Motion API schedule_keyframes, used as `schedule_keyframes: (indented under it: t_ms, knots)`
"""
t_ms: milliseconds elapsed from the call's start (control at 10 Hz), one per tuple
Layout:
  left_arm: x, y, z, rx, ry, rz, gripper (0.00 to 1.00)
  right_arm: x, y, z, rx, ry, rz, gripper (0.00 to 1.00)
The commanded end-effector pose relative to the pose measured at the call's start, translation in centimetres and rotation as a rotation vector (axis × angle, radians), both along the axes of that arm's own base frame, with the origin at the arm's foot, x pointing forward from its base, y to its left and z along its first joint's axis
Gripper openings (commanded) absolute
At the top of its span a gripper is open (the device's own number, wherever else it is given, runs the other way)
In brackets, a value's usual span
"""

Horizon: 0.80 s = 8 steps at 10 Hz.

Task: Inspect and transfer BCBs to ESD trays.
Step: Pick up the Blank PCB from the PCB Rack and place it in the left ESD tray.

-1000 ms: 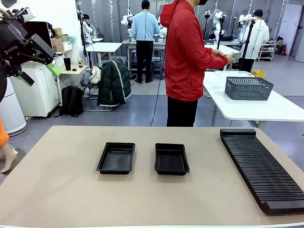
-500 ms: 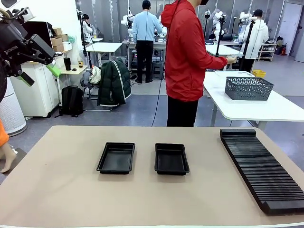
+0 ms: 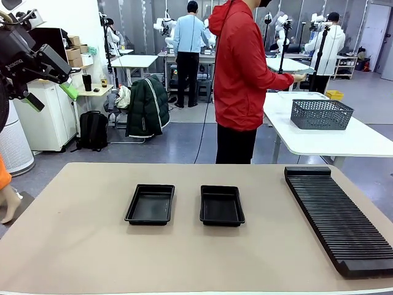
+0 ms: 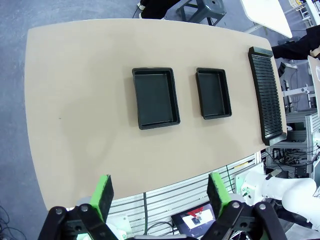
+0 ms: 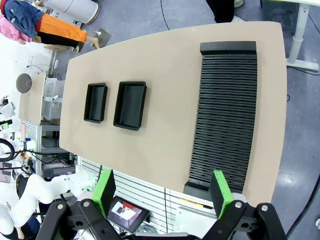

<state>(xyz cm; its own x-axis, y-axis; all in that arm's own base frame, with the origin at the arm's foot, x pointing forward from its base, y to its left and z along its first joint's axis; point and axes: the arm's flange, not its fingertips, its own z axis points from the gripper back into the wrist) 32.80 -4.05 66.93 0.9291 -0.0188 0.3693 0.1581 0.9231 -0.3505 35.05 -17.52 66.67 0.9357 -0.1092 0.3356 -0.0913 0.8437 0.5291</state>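
Status: looks like pre-start, no board in play yet

- left gripper [image 4: 161, 196]: pads spread wide, nothing between them, parked high off the worktop's [image 3: 80, 233] left edge
- right gripper [image 5: 162, 196]: same, spread and empty, high above the near right corner
- ESD trays: left tray [image 3: 150, 204] and right tray [image 3: 221, 205] sit side by side mid-worktop, a gap between them, long sides running near edge to far edge, both floors bare
- slotted rack [image 3: 341, 218] lies along the right edge, from the far right corner down toward the near right corner; can't tell from here whether any slot holds something
- person [image 3: 239, 74] stands past the far edge, turned sideways, hand [image 3: 299, 76] out toward another table behind; can't tell what it holds

My read: we're waiting on the first of the BCBs, likely a handover or a placement from the person

Next move needs a board within reach first. Then pinch it by the edges, since it's thin and flat, and square it to a tray floor before lowering, because the fit inside the rim looks tight. Either tray is free, so pick by which arm gets the board
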Motion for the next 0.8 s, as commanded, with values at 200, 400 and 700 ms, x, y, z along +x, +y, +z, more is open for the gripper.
schedule_keyframes:
  t_ms: [200,400,700]
  knots:
    - [0.00,0.01,0.01,0.000,-0.003,0.001,1.00,0.00,0.08,0.02,-0.002,-0.001,0.002,1.00]
    - [0.00,0.01,0.01,0.000,-0.003,0.001,1.00,0.00,0.08,0.02,-0.002,-0.001,0.002,1.00]
    - [0.00,0.01,0.01,0.000,-0.003,0.001,1.00,0.00,0.08,0.02,-0.002,-0.001,0.002,1.00]
